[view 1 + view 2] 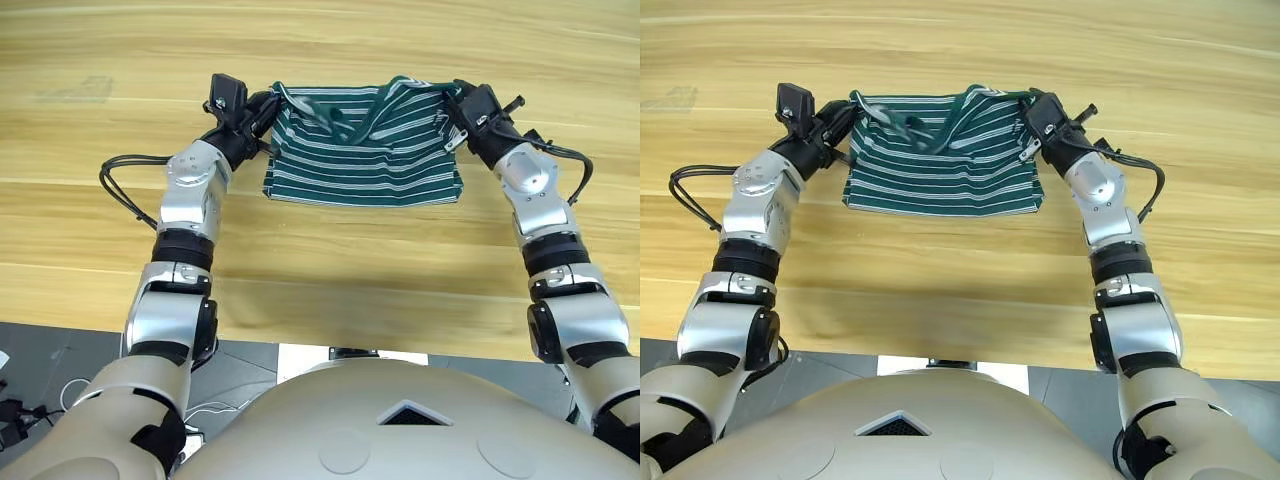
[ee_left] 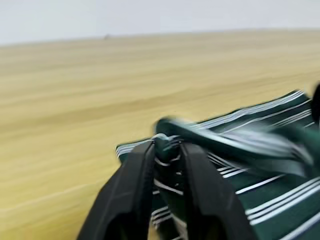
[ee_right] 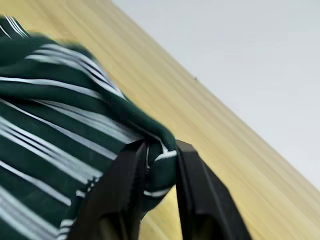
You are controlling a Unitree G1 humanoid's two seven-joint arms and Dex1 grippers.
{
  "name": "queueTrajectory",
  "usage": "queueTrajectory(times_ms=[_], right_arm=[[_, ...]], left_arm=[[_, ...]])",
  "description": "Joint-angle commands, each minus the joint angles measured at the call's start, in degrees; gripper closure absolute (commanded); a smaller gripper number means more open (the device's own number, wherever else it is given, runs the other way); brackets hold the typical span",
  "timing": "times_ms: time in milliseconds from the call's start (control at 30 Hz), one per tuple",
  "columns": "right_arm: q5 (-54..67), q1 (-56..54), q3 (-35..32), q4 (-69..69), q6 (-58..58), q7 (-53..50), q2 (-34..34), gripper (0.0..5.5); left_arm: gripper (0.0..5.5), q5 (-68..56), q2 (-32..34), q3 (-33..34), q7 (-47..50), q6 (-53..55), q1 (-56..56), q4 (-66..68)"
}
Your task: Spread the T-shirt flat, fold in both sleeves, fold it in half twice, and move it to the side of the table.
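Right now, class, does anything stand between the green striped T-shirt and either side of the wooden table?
Nothing visible does. The left gripper and right gripper each clamp a far corner of the green striped T-shirt, and no object lies on the light wooden table beside it.

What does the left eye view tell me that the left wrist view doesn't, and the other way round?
Left eye view: the whole striped T-shirt, gripped at both far corners by the left end effector and right end effector. Left wrist view: close up, two black fingers clamped on a bunched corner. Both: the T-shirt and the wooden table.
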Motion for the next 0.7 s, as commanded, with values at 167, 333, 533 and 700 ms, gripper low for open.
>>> queueTrajectory(times_ms=[167, 333, 533, 700], right_arm=[[-1.7, -9.6, -0.6, 17.8, 1.2, -7.0, 4.3, 3.04], [-0.8, -10.7, -3.1, 22.0, 1.8, -13.5, 4.5, 2.22], [2.5, 5.1, -3.8, -9.2, -3.6, -9.6, 3.9, 2.02], [7.7, 19.2, -1.7, -39.8, 5.8, -5.4, 6.7, 2.02]], left_arm=[[3.28, 5.2, -1.6, 5.3, 5.4, -3.3, -9.4, 19.7], [2.59, 4.9, 0.6, 10.6, 9.8, -6.0, -9.2, 23.7], [1.66, -2.8, -0.1, 17.9, 0.7, -13.0, 6.2, 2.5], [1.66, 1.9, 0.1, 6.7, -7.8, -14.2, 17.9, -26.8]])
